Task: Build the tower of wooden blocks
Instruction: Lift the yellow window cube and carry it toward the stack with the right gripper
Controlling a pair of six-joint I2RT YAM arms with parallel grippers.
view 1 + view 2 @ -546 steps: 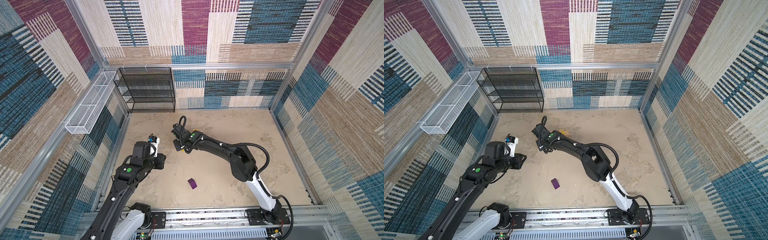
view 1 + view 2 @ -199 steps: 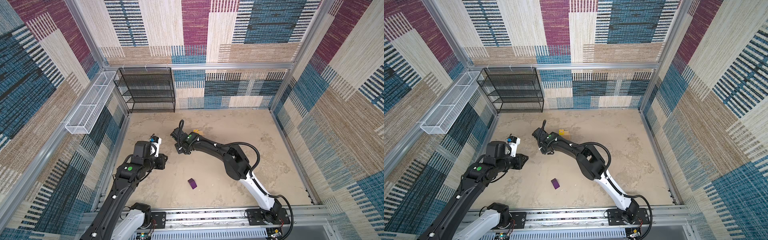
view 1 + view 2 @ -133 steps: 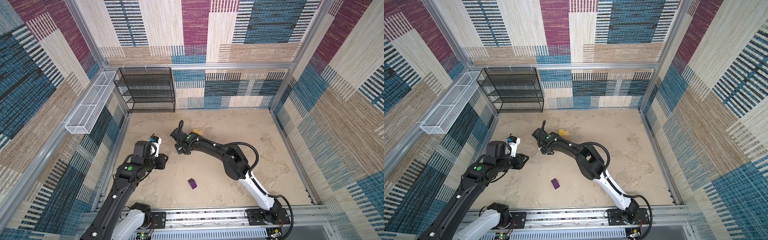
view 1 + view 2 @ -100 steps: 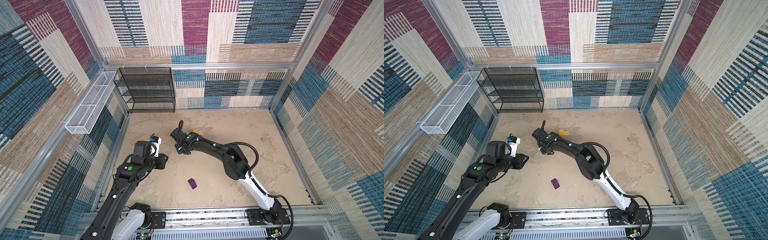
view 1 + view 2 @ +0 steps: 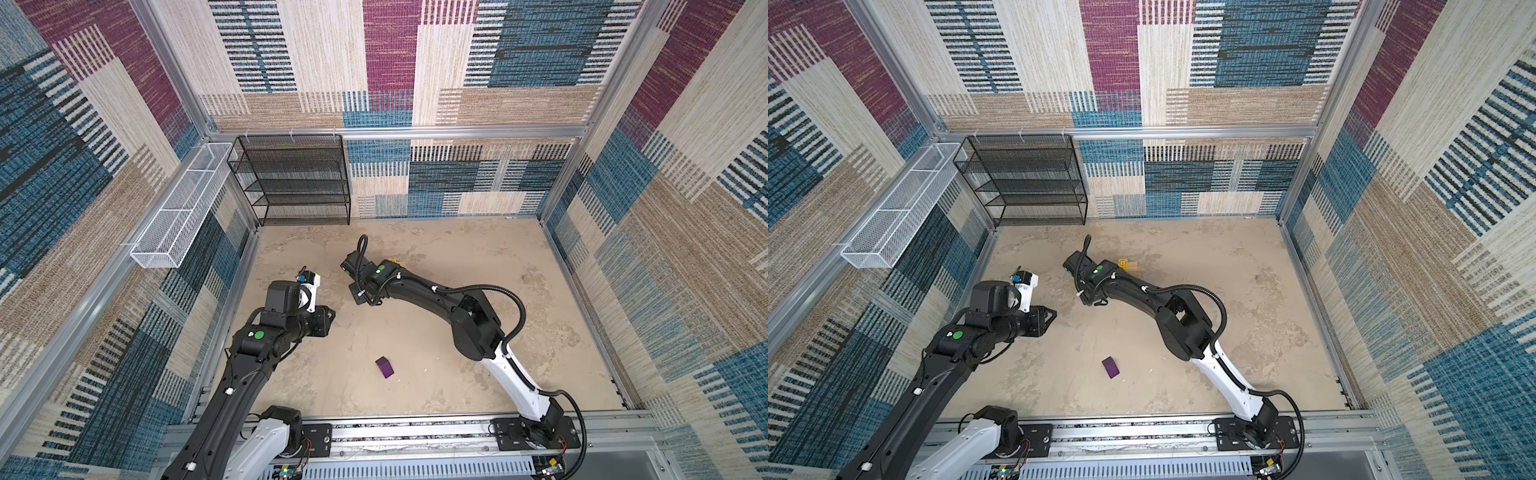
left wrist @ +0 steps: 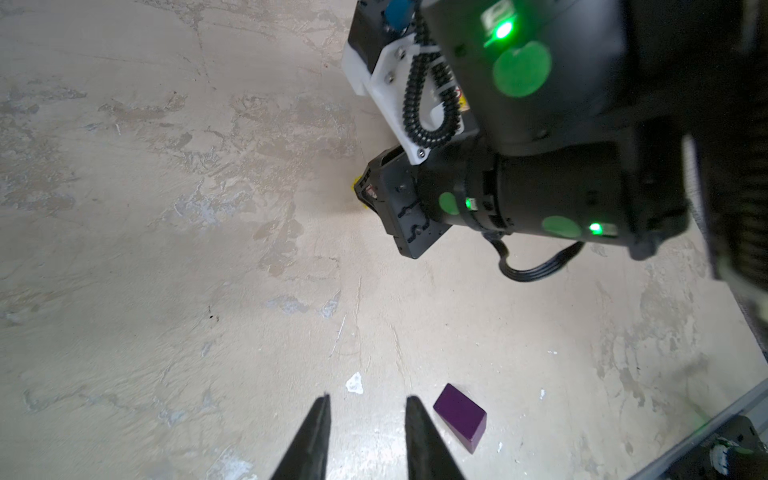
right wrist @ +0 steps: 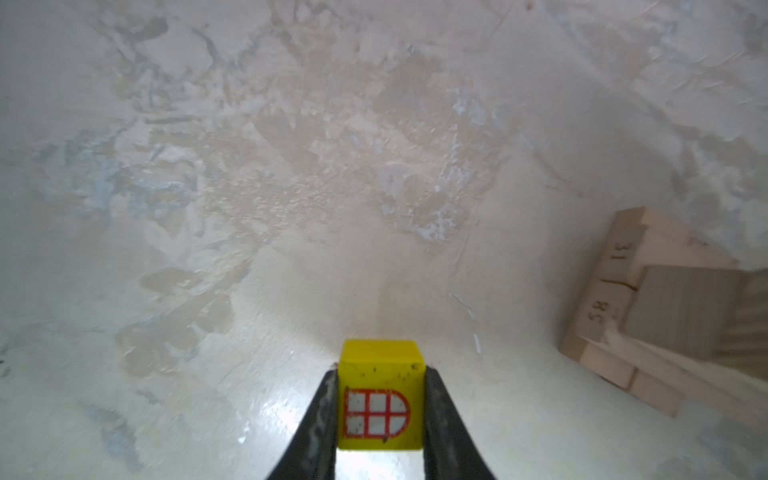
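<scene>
We look down on a mottled beige surface (image 5: 457,332) boxed in by walls (image 5: 685,166) covered in blue, tan and maroon woven patches. A black mesh shelf (image 5: 297,178) stands at the upper left of the frame and a white wire basket (image 5: 174,220) hangs on the left wall. The left end effector (image 6: 365,401) is open: in its wrist view we see the two dark fingers apart, with bare surface between them. The purple block (image 6: 460,417) lies just beside one finger, not touching it. In both top views that block lies alone in the lower middle of the frame, well apart from both arms. The right end effector (image 7: 381,370) is clamped on a yellow cube (image 7: 378,415), one finger on each side. The face toward the camera bears a printed arched window, red frame over grey panes. Near it in that wrist view we find the wood block tower (image 7: 665,311), tan bricks laid in crossed layers. On two brick ends we read dark handwritten numbers, "31" and "58". In a top view the tower shows just above the middle of the frame, mostly hidden behind the right arm (image 5: 1142,291). A second yellow cube (image 5: 1123,263) sits there with the bricks, its top bearing a small round red mark too small for us to read.
</scene>
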